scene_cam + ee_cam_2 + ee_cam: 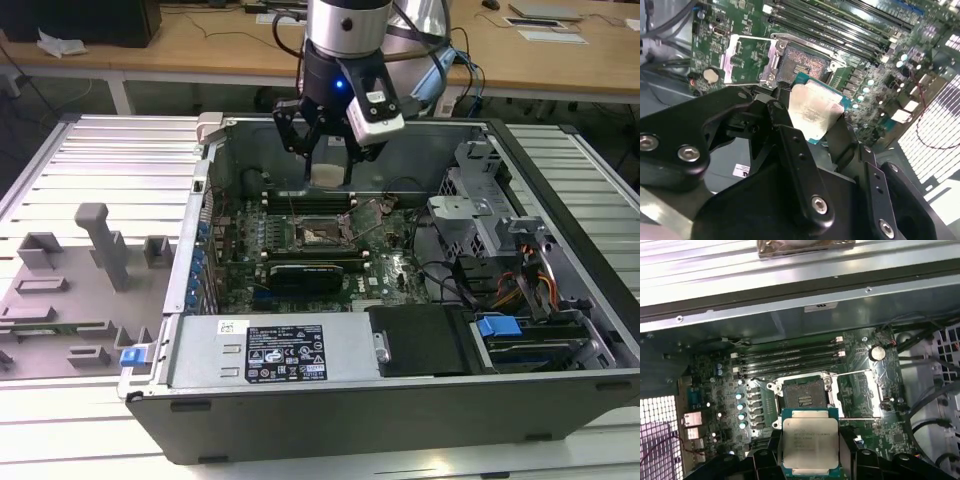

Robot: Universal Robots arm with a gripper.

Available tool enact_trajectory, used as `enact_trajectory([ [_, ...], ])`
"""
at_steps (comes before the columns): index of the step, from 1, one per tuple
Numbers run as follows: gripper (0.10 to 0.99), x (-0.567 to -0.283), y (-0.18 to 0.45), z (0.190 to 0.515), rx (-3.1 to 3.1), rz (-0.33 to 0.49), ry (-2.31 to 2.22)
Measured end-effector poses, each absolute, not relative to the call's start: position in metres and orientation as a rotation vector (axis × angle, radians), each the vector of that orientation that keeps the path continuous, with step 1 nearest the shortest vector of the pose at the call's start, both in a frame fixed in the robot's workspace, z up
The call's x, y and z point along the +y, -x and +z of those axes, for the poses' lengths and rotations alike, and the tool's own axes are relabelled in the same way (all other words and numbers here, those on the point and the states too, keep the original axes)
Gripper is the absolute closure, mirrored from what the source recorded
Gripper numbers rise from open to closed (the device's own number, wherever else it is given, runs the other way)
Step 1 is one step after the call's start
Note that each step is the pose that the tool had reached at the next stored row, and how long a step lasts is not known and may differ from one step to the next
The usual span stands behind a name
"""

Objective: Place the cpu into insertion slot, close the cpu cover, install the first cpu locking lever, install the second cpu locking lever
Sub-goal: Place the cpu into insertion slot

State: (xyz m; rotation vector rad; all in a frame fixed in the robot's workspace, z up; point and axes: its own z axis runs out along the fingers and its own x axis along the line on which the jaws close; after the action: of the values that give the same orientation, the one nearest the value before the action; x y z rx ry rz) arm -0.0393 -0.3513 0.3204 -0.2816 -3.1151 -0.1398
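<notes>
Above the open computer case, I see the gripper pinching the cpu by its edges, holding it in the air over the motherboard near the insertion slot, which lies bare with the cpu cover swung open beside it

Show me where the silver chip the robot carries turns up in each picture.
Exterior view: the cpu hangs in the tool, above the green motherboard.
Second wrist view: the cpu is gripped by the tool, beside the insertion slot.
First wrist view: the cpu faces the camera, just short of the insertion slot.
Shared landmark: the insertion slot, empty, its cpu cover flipped open.
</notes>
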Motion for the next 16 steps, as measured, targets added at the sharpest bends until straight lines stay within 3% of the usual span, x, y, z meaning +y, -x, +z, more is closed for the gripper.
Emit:
enact_trajectory([
  [16,0.545,-0.3513,0.0393,0.3176,-3.0,-0.141,0.952],
])
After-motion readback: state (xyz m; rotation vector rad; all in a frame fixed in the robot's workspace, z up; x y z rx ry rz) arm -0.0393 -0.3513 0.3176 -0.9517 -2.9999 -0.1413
